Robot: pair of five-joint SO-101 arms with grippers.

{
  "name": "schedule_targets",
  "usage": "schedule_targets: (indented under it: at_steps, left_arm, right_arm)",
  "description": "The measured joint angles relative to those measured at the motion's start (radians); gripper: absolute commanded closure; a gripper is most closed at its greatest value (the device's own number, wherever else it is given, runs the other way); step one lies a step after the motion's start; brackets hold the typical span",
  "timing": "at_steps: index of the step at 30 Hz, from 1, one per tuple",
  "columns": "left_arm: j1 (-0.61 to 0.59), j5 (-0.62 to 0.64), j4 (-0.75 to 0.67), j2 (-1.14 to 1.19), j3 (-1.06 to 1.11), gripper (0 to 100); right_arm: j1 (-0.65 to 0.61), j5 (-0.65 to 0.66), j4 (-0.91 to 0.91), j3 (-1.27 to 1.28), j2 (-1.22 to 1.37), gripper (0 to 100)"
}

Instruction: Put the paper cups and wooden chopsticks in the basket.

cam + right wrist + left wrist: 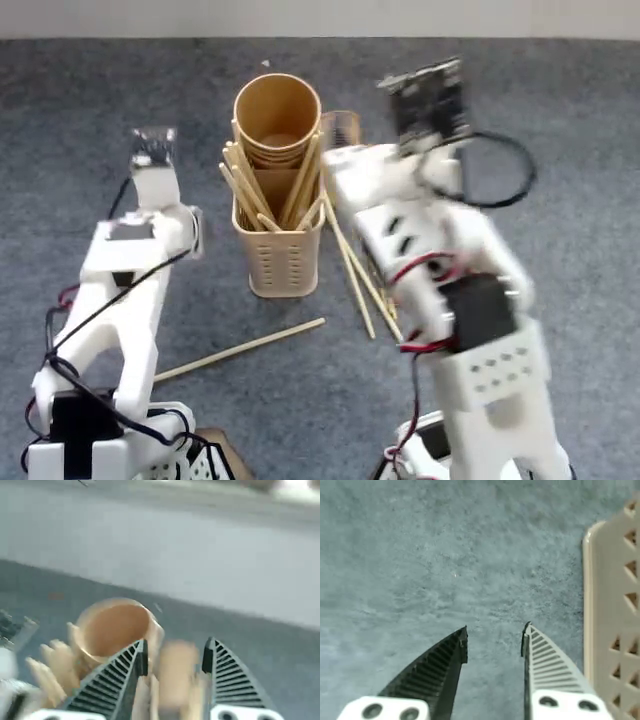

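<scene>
Beige slotted basket (278,262) upright mid-carpet betw. the two arms, tall & narrow, so suited to keeping long thin things on end. Inside: nested stack of paper cups (277,115) toward the back, top rim well above basket rim. Bundle of wooden chopsticks (245,190) crammed in front & alongside, fanned outward, prob. because propped against the stack w/ little room left.

Outside: one loose chopstick (240,348) flat on grey carpet (590,110) in front of basket, near left arm. Two further chopsticks (362,285) slanting away from basket's right side, partly under right arm. Can't tell whether leaning on basket wall or lying flat.

Left gripper (495,630): released, jaws spread, nothing betw. them, over bare carpet w/ basket wall just beside. Still moving, clear of the other arm.

Right gripper (175,647): up by basket's right rim, close to the cup stack. Blurred tan item (175,675) on the carpet well below it, poss. another cup, too smeared to name. Jaws part open, not holding it.

Judgement: task mostly done, w/ cups stacked in & most sticks in, at least three sticks left out. Next prob. needs a low, flat pinch on sticks lying on carpet, then tipping them upright to drop into a crowded basket. Risks: knocking over the light, top-heavy basket, or a new stick bouncing off the bundle
</scene>
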Motion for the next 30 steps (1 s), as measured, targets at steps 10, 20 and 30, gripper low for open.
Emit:
schedule_targets:
  at_steps: [10, 20, 30]
  left_arm:
    - [0.025, -0.463, 0.802, 0.000, -0.402, 80]
    - [0.161, -0.804, 0.947, -0.009, -0.259, 80]
    - [0.147, -0.858, 0.853, -0.032, -0.129, 80]
  right_arm:
    - [0.365, 0.086, 0.477, 0.089, -0.187, 81.6]
    - [0.359, 0.245, 0.399, 0.876, -0.824, 81.6]
    - [0.414, 0.281, 0.371, 1.079, -1.025, 81.6]
